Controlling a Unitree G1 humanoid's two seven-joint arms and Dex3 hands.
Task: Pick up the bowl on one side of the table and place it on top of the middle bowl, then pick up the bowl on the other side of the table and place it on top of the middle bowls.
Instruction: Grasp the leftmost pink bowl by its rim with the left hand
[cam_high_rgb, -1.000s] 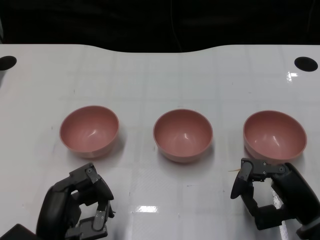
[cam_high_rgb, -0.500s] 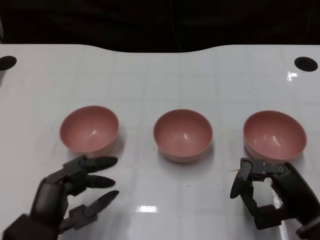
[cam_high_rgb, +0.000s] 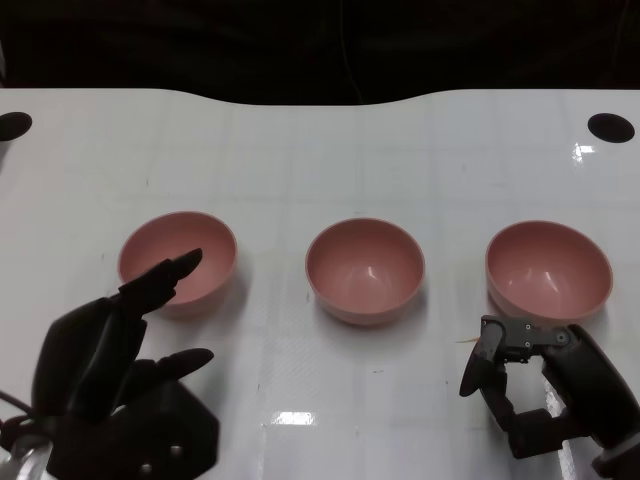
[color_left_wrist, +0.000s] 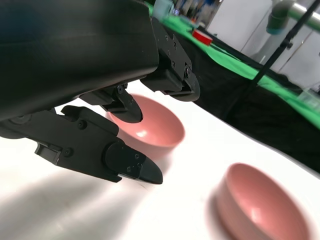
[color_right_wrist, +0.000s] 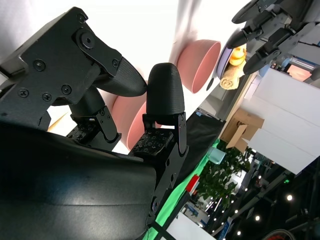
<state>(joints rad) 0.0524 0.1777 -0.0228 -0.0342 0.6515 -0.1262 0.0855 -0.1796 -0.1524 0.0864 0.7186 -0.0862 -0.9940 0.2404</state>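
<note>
- Opening step under way: reaching for the left pink bowl (cam_high_rgb: 178, 262), at 9 o'clock of the middle pink bowl (cam_high_rgb: 365, 270); nothing stacked yet.
- Left hand (cam_high_rgb: 105, 355) hovering at 6 o'clock of that bowl, fingers spread apart, holding nothing, one fingertip overlapping the rim in the head view.
- Right hand (cam_high_rgb: 540, 385) waiting at 6 o'clock of the right pink bowl (cam_high_rgb: 548, 271), fingers partly curled, gripping nothing.
- Next move calling for closing fingers over the near rim, lifting, carrying toward 3 o'clock.
- White table (cam_high_rgb: 320, 150) showing dark round holes at the far corners; nothing blocking the path between bowls.
</note>
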